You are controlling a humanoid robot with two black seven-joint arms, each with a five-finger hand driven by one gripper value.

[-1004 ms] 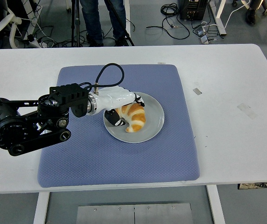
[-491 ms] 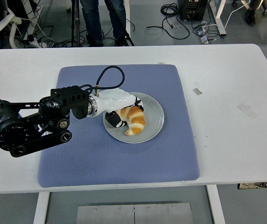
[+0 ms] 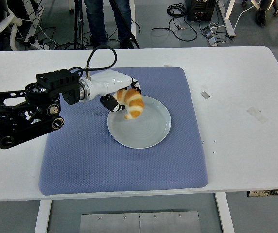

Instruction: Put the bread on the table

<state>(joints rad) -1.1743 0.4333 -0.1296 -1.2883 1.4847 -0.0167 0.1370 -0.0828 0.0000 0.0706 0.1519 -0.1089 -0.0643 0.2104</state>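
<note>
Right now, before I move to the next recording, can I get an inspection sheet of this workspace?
Surface: white table with a blue mat on it.
Job's things: croissant held in the left hand, lifted over the upper left edge of the grey plate; not yet on the table. The plate holds nothing else.
Clutter: small tape marks on the bare table right of the mat.
Hands: left hand's fingers closed on the croissant; right hand not in view.
Cables: black cable looping up from the left wrist; loose cables on the floor beyond the table.
Surroundings: a person's legs and a tripod behind the table.
</note>
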